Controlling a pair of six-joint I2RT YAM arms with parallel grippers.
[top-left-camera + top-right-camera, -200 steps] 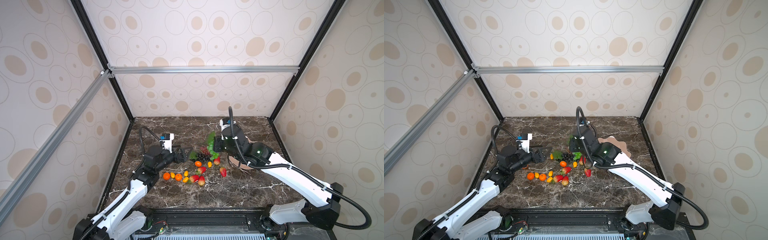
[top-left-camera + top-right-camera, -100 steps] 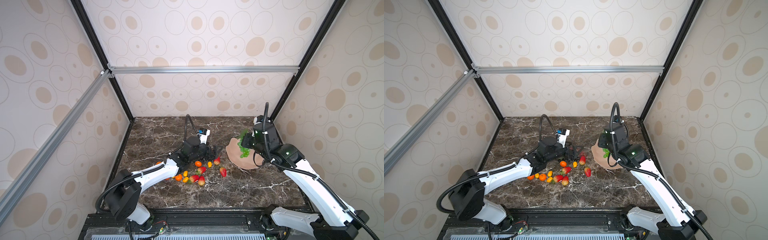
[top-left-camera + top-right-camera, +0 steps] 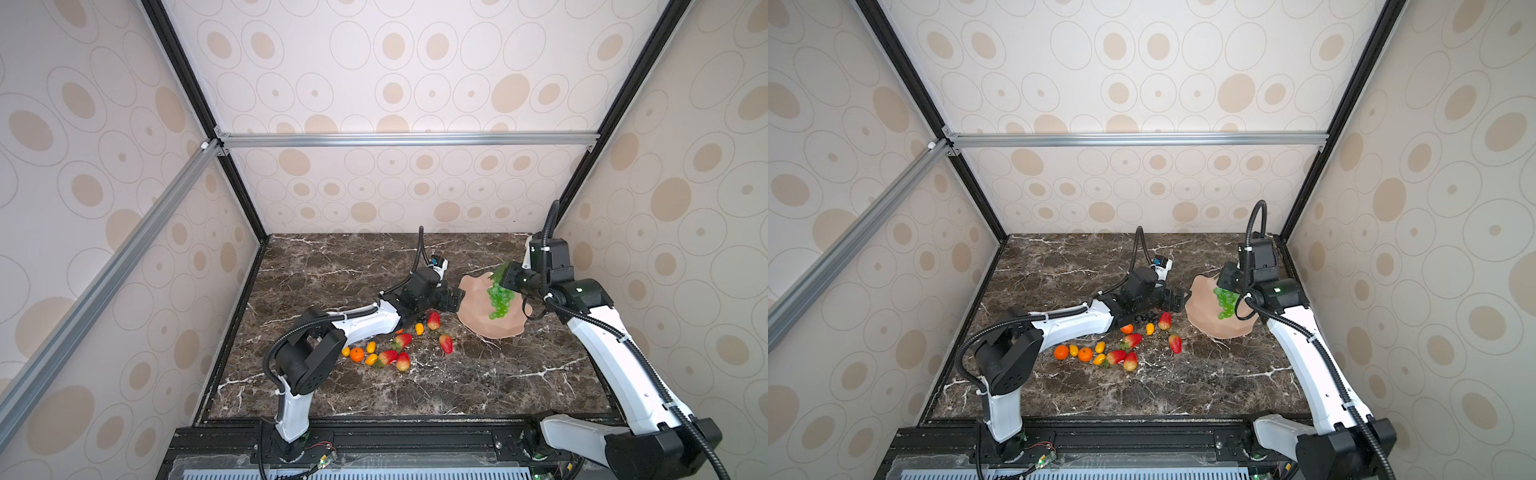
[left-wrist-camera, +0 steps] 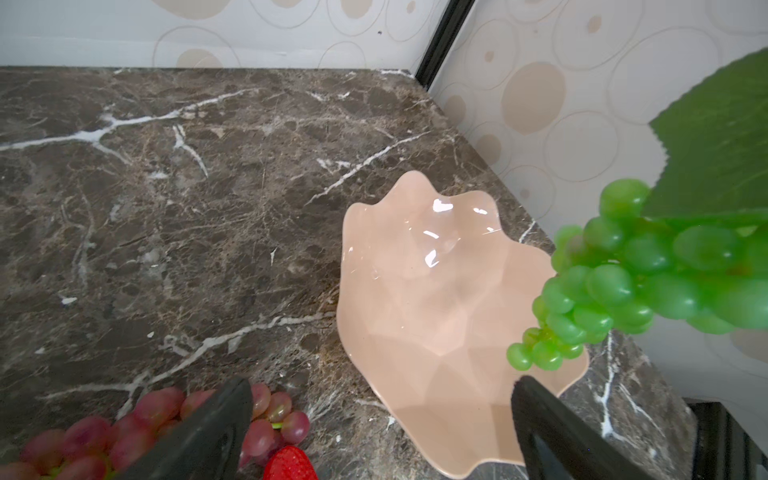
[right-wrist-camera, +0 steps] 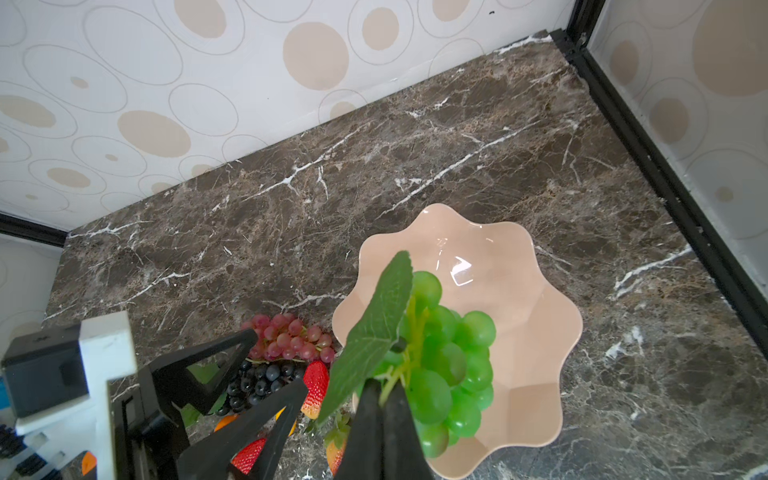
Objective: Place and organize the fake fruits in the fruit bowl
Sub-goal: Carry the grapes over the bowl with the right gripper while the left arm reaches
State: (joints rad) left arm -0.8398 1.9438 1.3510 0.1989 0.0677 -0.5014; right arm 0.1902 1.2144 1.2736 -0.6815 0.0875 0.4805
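Observation:
The fruit bowl point(image 3: 484, 322) point(image 3: 1210, 324) is a pale pink scalloped dish at the right of the marble table, with nothing lying in it. My right gripper point(image 5: 384, 399) is shut on the stem of a green grape bunch point(image 5: 451, 357) point(image 3: 498, 297) that hangs over the bowl point(image 5: 528, 316). My left gripper point(image 4: 382, 384) point(image 3: 451, 299) stands open and low at the bowl's left rim. By it lie a red grape bunch point(image 5: 291, 336) point(image 4: 270, 415) and a dark grape bunch point(image 5: 257, 382). Strawberries point(image 3: 433, 320), oranges point(image 3: 1061, 352) and small yellow fruits point(image 3: 370, 346) lie on the table.
The loose fruits trail from the bowl toward the front left, beside the left arm point(image 3: 357, 322). The back wall and right wall with its black frame post point(image 5: 648, 137) stand close behind the bowl. Bare marble point(image 3: 478, 382) stretches to the front edge.
My right gripper has carried the green grape bunch from the fruit pile to above the bowl. My left arm has reached out from the left to the grape bunches at the bowl's rim.

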